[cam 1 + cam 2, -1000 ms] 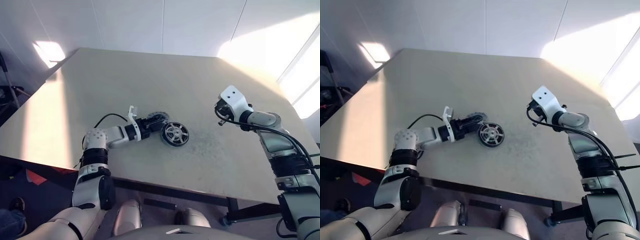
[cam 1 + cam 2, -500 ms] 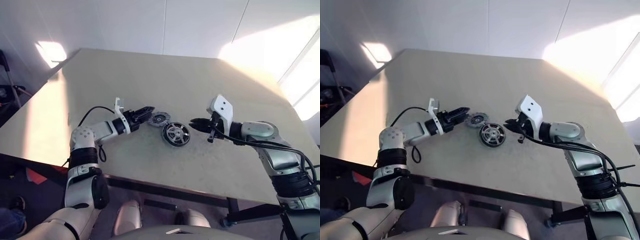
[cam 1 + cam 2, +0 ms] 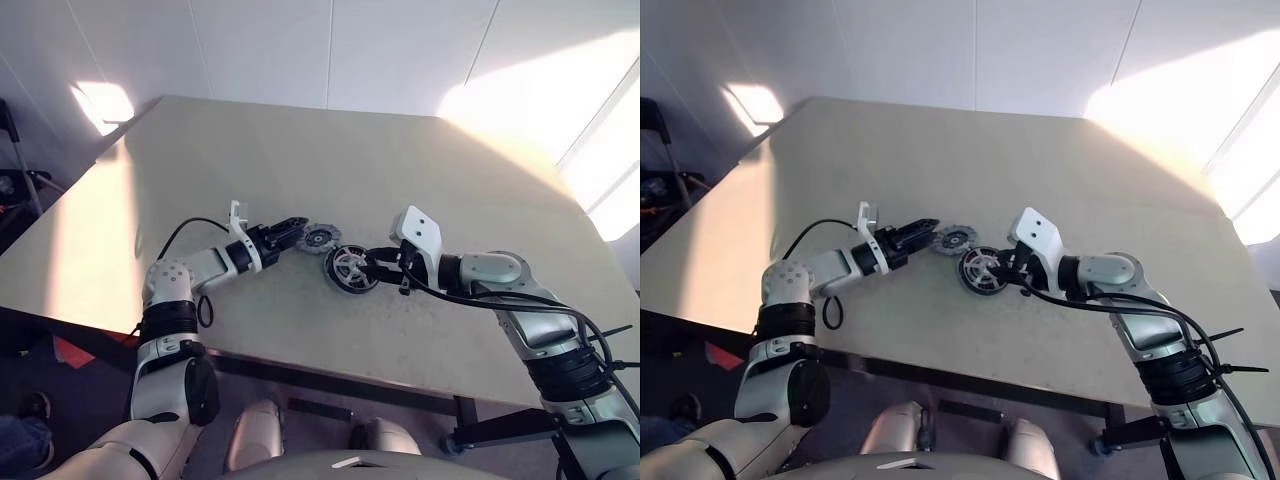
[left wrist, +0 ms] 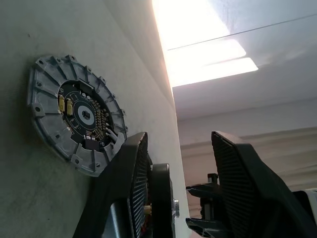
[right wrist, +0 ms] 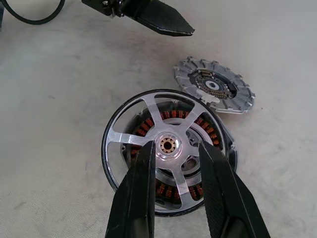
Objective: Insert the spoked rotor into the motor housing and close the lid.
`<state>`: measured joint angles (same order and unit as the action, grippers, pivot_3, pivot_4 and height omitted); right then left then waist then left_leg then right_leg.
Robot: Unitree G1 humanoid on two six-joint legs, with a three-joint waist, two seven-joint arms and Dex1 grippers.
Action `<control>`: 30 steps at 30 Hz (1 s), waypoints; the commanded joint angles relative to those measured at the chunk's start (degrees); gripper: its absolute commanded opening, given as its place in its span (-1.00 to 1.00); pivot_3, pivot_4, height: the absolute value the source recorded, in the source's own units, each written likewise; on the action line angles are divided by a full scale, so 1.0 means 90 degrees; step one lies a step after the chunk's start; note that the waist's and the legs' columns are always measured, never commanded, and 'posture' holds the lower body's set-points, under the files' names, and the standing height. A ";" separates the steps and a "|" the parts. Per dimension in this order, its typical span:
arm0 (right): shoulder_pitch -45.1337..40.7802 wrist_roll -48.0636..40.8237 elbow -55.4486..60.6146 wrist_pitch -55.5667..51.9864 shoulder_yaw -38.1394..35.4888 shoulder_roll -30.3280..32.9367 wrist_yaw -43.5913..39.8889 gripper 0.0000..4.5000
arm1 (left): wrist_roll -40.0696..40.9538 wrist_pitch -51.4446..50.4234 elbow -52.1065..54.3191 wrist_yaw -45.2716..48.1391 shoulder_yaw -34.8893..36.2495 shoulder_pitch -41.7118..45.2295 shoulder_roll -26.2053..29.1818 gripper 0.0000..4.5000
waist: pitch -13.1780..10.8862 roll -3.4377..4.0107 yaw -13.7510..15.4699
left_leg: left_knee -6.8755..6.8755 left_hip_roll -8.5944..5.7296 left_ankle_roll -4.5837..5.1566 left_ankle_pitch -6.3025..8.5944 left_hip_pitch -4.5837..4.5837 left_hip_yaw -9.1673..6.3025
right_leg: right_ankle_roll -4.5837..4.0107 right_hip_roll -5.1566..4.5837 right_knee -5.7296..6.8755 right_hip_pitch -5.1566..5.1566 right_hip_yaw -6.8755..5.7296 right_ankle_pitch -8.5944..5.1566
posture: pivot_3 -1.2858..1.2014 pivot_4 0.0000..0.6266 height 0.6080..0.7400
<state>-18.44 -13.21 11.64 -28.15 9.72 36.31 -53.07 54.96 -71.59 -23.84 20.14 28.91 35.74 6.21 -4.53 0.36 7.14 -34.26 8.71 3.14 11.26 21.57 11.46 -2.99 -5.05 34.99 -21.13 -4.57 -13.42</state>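
Lying flat on the matte beige table [image 3: 200,170], the ribbed grey lid [image 3: 321,238] sits just before the parted left gripper [image 3: 292,227], beside the polished spoked rotor [image 5: 166,148] seated over the motor housing [image 5: 224,148] with copper windings, where the right gripper [image 5: 173,148] straddles its hub, fingers apart.
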 commanded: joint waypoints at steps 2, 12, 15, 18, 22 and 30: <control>-0.0100 -0.0112 0.0186 -0.0013 -0.0056 -0.0042 -0.0009 -0.34 | 0.0035 0.0109 0.0140 -0.0021 -0.0027 0.0023 0.0054 -0.02 | 0.0000 0.0000 0.0000 | 0.0000 0.0000 0.0000 0.0000 0.0000 0.0000 | 0.0000 0.0000 0.0000 -0.0001 0.0000 0.0000 | 0.03 -1.00 1.00; -0.0150 -0.0032 -0.0159 0.0013 0.0068 -0.0251 0.0005 -0.34 | 0.0026 0.0192 0.0191 -0.0054 -0.0074 0.0002 0.0129 -0.02 | 0.0000 0.0000 -0.0001 | 0.0000 0.0000 -0.0001 -0.0001 0.0000 0.0000 | 0.0001 0.0000 0.0000 -0.0001 0.0000 0.0001 | 0.03 -1.00 1.00; -0.0154 -0.0022 -0.0241 -0.0013 0.0103 -0.0303 0.0018 -0.34 | 0.0033 0.0192 0.0228 -0.0057 -0.0095 -0.0010 0.0150 -0.02 | 0.0000 0.0000 -0.0002 | 0.0000 0.0000 -0.0001 0.0000 0.0000 0.0000 | 0.0000 0.0000 0.0000 -0.0001 0.0000 0.0000 | 0.03 -1.00 1.00; -0.0138 -0.0026 -0.0296 -0.0050 0.0121 -0.0332 0.0003 -0.34 | 0.0019 0.0202 0.0260 -0.0061 -0.0133 -0.0016 0.0160 -0.02 | 0.0000 0.0000 -0.0002 | 0.0000 0.0000 -0.0001 0.0000 0.0000 0.0000 | 0.0000 0.0000 0.0000 0.0000 0.0000 0.0000 | 0.03 -1.00 1.00; -0.0169 -0.0094 -0.0271 -0.0056 0.0042 -0.0326 -0.0030 -0.75 | 0.0014 0.0217 0.0308 -0.0079 -0.0190 -0.0049 0.0157 -0.02 | 0.0001 0.0000 -0.0002 | 0.0000 0.0000 -0.0002 -0.0001 -0.0004 0.0000 | 0.0001 0.0000 0.0000 0.0004 0.0000 0.0001 | 0.03 -1.00 1.00; -0.0552 -0.0208 -0.0111 -0.0085 -0.0186 -0.0366 0.0097 -0.84 | -0.0003 0.0285 0.0277 -0.0102 -0.0256 -0.0060 0.0159 -0.02 | 0.0000 0.0000 -0.0003 | 0.0000 0.0000 -0.0005 -0.0003 -0.0005 0.0000 | 0.0001 0.0000 0.0002 0.0004 0.0000 0.0001 | 0.03 -1.00 1.00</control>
<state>-21.66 -13.66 8.59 -29.10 10.08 33.31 -52.47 54.77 -69.75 -23.13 19.06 26.78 34.72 7.25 -4.53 0.37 7.12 -34.26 8.72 3.10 11.23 21.53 11.46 -2.99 -5.05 35.01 -21.10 -4.58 -13.41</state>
